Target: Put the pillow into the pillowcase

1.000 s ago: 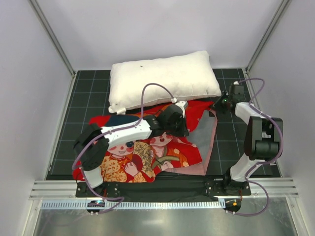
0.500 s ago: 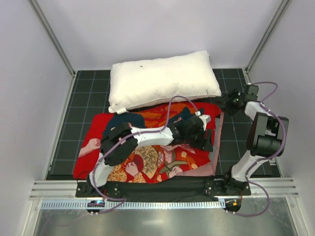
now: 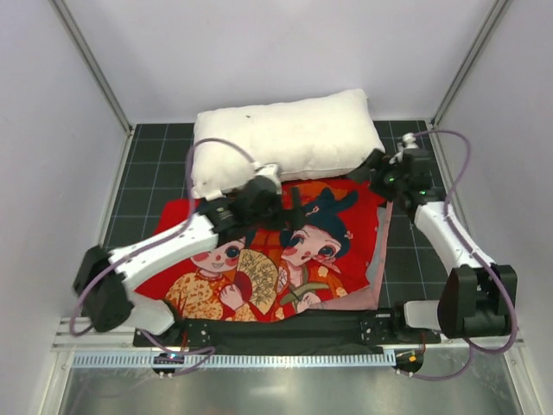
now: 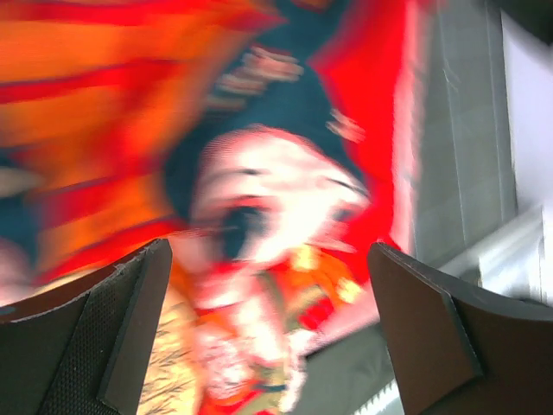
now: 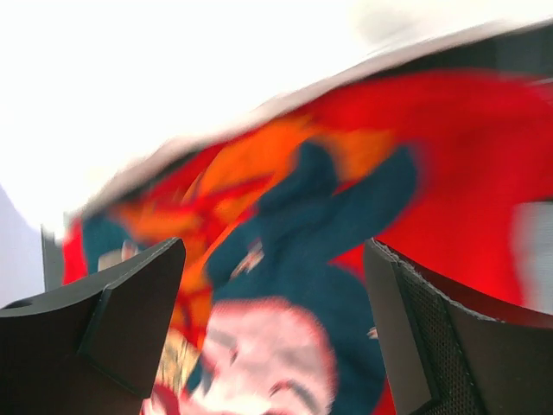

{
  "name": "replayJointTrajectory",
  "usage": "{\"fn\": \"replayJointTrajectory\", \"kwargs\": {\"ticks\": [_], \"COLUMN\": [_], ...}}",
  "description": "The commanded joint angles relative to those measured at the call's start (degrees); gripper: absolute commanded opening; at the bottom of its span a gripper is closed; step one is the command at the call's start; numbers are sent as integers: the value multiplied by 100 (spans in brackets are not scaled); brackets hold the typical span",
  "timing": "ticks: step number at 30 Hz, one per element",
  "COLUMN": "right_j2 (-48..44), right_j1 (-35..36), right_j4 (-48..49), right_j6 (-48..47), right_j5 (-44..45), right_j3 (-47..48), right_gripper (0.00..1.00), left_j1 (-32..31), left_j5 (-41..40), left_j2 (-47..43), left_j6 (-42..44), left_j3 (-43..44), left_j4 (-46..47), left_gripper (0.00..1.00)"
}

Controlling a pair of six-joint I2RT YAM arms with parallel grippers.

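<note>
The white pillow (image 3: 285, 137) lies across the back of the mat; its pale edge fills the top of the right wrist view (image 5: 173, 69). In front of it the red pillowcase (image 3: 276, 255) is spread flat, cartoon faces up, with its pink reverse showing along the right edge. My left gripper (image 3: 287, 206) hovers over the pillowcase's back middle, open and empty, above blurred print (image 4: 259, 199). At the pillowcase's back right corner my right gripper (image 3: 378, 173) is open too, with only fabric (image 5: 346, 216) below its fingers.
A black gridded mat (image 3: 147, 173) covers the floor between grey walls. An aluminium rail (image 3: 285, 356) runs along the near edge by the arm bases. The right arm's purple cable (image 3: 458, 164) loops near the right wall.
Both grippers have opened and let go of the pillowcase, which now lies flatter and wider. The left gripper swung right, then back to the left. The right gripper shifted slightly left.
</note>
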Motion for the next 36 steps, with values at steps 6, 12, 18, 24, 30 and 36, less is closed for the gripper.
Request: {"fn": "replayJointTrajectory", "kwargs": {"ticks": [6, 12, 18, 24, 30, 36], "right_j2": [119, 637, 963, 639, 436, 392], "right_j1": [2410, 3466, 3881, 3890, 3890, 3890], "right_j4": [-549, -1226, -1384, -1191, -1094, -1156], "right_j6": [-645, -751, -663, -558, -505, -487], "right_j5": [779, 1676, 2388, 2450, 2442, 2433], "right_j3": [-60, 398, 345, 143, 82, 134], "right_gripper": [93, 94, 94, 94, 94, 94], "left_j1": [1726, 1964, 2201, 3281, 5071, 6960], "left_j5": [-551, -474, -36, -60, -17, -912], "left_j2": [-1789, -1167, -252, -452, -936, -1429], "left_j6": [-1085, -937, -980, -955, -1068, -1393], "left_j3": [-2537, -2742, -2934, -3356, -3541, -3207], "left_j4": [-620, -428, 439, 759, 812, 503], "left_gripper": [100, 100, 78, 36, 2, 0]}}
